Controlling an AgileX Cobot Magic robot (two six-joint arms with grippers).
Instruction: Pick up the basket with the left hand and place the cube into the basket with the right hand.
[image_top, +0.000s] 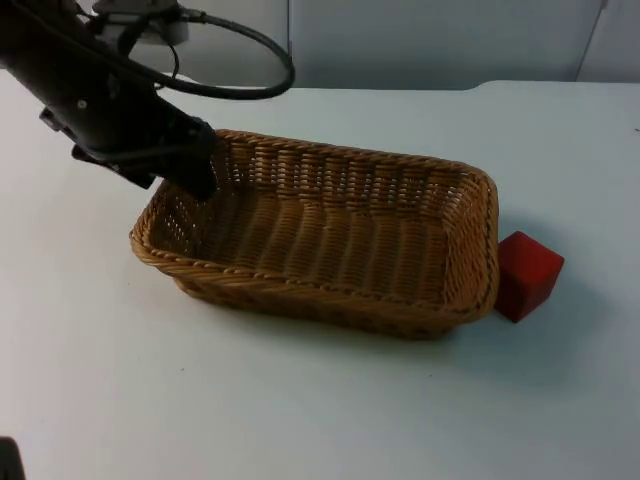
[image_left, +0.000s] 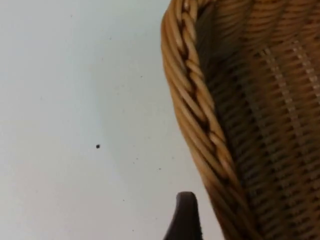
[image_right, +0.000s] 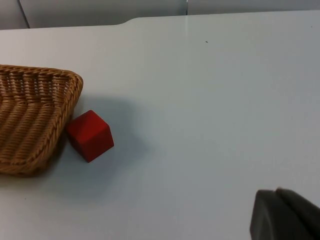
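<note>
A brown wicker basket lies in the middle of the white table. My left gripper is at the basket's far left corner, down at its rim; the left wrist view looks along that braided rim from close by. A red cube rests on the table against the basket's right end. In the right wrist view the cube sits beside the basket's corner, and my right gripper waits well away from both, above bare table.
The grey partition wall closes off the table's far edge. White table surface stretches in front of the basket and to the right of the cube.
</note>
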